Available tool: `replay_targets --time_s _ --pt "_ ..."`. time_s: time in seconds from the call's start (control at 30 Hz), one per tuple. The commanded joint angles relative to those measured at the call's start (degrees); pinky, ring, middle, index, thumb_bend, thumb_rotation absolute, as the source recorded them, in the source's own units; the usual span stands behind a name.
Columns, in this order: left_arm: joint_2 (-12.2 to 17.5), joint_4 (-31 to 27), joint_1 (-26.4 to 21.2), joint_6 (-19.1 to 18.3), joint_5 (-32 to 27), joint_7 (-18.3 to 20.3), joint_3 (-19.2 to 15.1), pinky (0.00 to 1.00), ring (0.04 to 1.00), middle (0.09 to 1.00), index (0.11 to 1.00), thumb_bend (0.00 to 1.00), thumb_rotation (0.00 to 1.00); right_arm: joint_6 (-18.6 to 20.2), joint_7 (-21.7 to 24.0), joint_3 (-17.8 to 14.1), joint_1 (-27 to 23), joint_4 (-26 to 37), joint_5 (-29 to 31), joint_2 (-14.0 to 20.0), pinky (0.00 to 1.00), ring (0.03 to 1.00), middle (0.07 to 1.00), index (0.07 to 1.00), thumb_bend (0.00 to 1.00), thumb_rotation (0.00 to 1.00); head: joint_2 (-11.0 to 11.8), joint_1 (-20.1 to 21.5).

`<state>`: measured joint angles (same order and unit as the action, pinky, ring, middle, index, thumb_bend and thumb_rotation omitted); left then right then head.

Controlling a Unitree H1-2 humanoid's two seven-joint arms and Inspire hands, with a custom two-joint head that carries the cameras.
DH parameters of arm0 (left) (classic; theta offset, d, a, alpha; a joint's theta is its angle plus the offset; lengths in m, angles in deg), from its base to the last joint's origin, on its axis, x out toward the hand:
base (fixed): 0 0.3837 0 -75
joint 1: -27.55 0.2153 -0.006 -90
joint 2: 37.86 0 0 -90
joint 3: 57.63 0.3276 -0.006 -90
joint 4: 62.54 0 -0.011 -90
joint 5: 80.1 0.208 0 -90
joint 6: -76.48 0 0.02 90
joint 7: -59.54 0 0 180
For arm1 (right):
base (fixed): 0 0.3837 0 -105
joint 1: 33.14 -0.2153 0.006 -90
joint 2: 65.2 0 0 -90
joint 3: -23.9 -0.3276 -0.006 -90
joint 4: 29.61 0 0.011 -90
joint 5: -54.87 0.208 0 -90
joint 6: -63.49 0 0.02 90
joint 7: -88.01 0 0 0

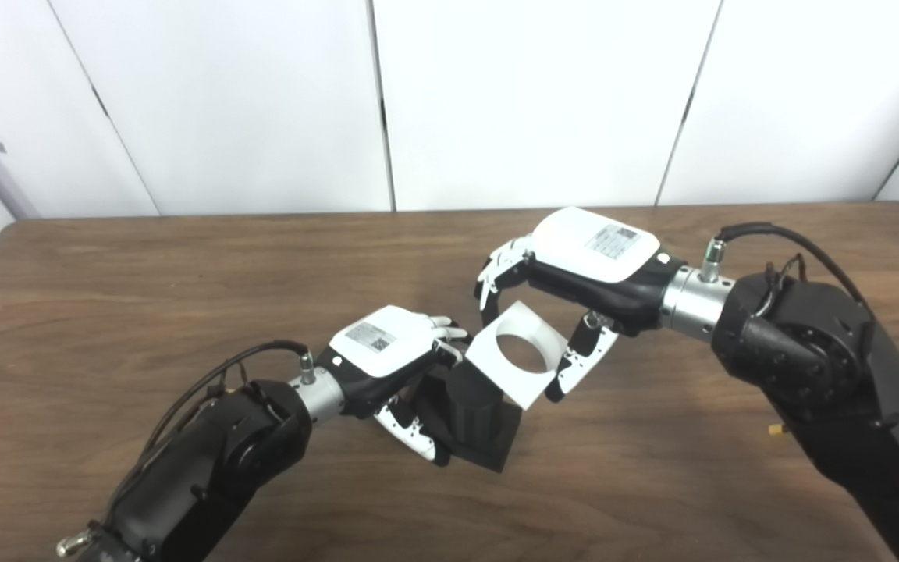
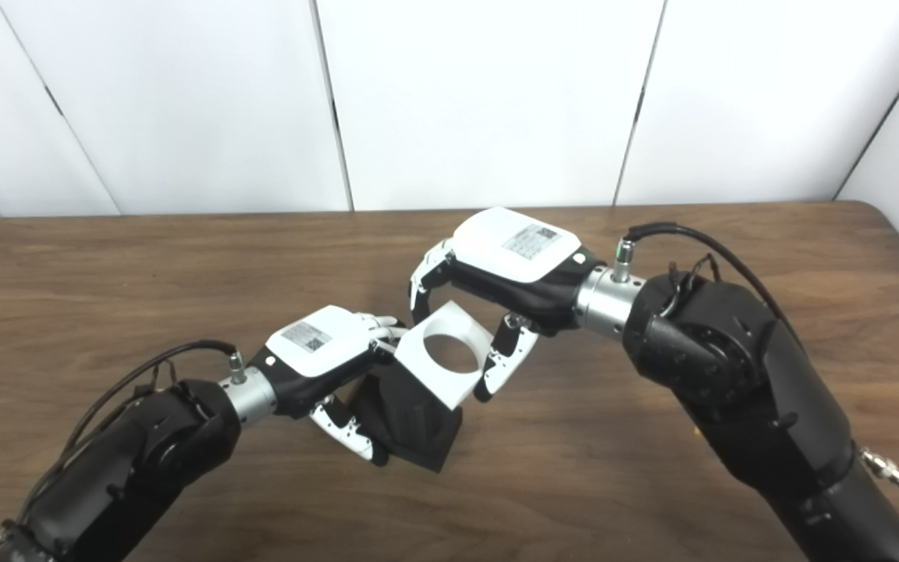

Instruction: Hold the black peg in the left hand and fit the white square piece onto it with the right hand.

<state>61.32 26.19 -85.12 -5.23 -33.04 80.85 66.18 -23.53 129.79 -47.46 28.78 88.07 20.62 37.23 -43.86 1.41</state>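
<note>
White wall panels behind; brown wood-grain counter [image 1: 184, 281] below. Left hand [image 1: 387, 351], in from lower left, closed around black peg [image 1: 481, 414], fingers [image 1: 410, 425] and thumb wrapped on its sides; peg tilted, square base low and near the counter, whether touching cannot be told. Right hand [image 1: 574, 273], in from the right, pinching white square piece [image 1: 516, 355] between upper fingers [image 1: 496, 269] at its far edge and a lower finger at its near right edge. Piece tilted, round hole facing up toward the cameras, sitting at the peg's top end, left corner just beside left-hand fingertips. Peg top mostly in view at the piece's lower left; not seated in the hole. Both forearms black, cabled at the wrists, angled inward to mid-counter.
</note>
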Motion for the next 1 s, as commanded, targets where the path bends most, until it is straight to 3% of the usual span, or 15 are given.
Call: replay_targets --time_s 0.0,0.97 --pt "0.27 2.28 1.77 -1.28 4.03 4.80 2.88 0.90 0.930 0.900 0.492 0.52 0.07 -0.41 -0.71 -0.35 -1.28 1.26 0.27 -0.32 0.77 0.816 0.746 0.478 0.52 0.14 -0.14 -0.03" --pt "-0.66 1.23 1.49 -3.16 4.44 6.43 3.55 0.90 0.936 0.908 0.492 0.52 0.08 -2.56 -3.13 1.62 0.72 -4.25 -0.53 -3.36 0.78 0.813 0.746 0.479 0.52 0.14 -0.63 -1.92"
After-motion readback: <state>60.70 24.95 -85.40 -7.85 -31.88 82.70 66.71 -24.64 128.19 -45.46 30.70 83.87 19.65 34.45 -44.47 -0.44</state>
